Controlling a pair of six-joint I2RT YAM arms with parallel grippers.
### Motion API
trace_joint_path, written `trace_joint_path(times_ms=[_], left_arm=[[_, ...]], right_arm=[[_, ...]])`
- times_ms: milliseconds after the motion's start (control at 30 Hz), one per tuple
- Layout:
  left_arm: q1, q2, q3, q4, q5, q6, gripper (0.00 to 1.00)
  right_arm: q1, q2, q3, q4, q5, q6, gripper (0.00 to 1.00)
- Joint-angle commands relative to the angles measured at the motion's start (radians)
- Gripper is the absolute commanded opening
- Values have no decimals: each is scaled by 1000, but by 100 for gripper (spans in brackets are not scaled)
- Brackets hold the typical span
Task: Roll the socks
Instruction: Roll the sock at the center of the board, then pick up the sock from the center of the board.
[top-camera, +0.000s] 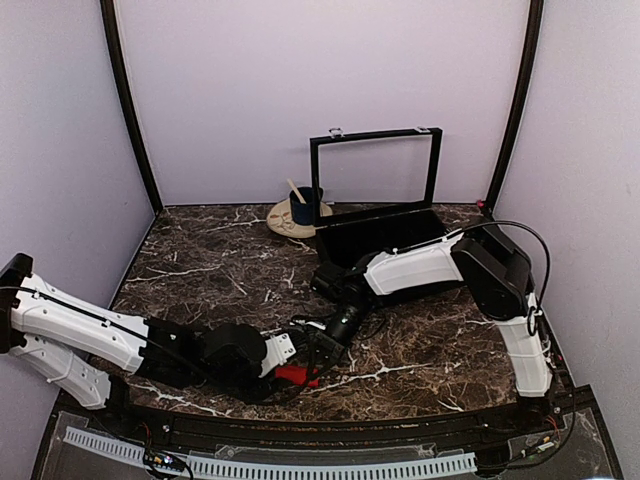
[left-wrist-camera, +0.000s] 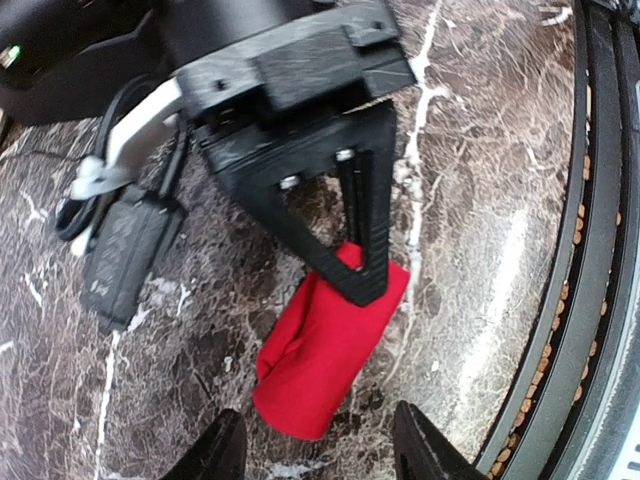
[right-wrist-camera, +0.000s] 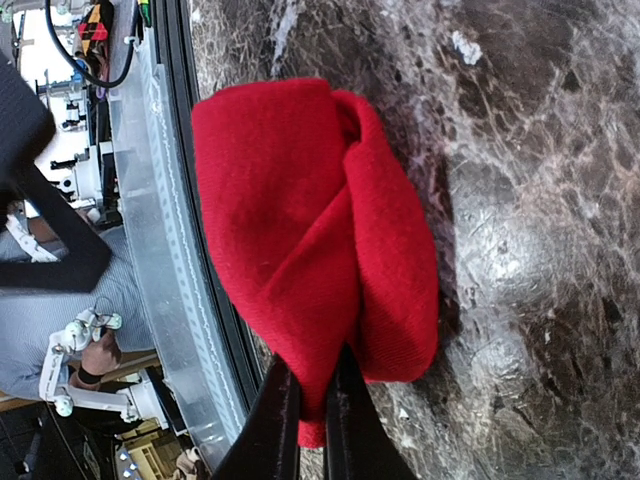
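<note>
Bundle of small soft bright red fabric socks (left-wrist-camera: 330, 350) lies on the dark marble-patterned table (top-camera: 220, 260), close to its near edge, right between both tools. Right gripper (right-wrist-camera: 315, 385), black two-finger, is pinched tight on a fold at one end of the socks; the fabric sticks out between its narrow jaws. Left gripper (left-wrist-camera: 320, 445), black two-finger, stands about half apart with nothing in it. Its fingertips flank the other end of the bundle, and contact is not evident.

Progress, as a judgement: the fabric is folded over itself into a short fat lump, so the roll looks mostly formed. Left to do is probably tucking or tightening the loose flap, then release.

Hard to tell: one sock or two in the lump, no white parts or marks showing, and the underside is hidden. From the top view both wrists cover most of the red.

Farther back: a black box with its framed lid upright (top-camera: 380, 235). At the far wall, a dark blue mug (top-camera: 303, 205) with a stick in it sits on a beige plate (top-camera: 280, 225).
</note>
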Motion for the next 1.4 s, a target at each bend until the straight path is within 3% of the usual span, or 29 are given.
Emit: trace_joint_path(times_ms=[0,500,800,1367], left_arm=[[-28,43,42,11,-58,90,53],[-55,154,92,14,-67,264,54],[-61,174,95,16,-52,308,46],[-68,251,104,21,-67,331,46]], right_arm=[[-8,23,27,-35,-22,17,0],[-8,33,34,-53,-19,20,0],[-8,40,42,-57,-26,16,0],[-10,60,65,-93,-50,-10,0]])
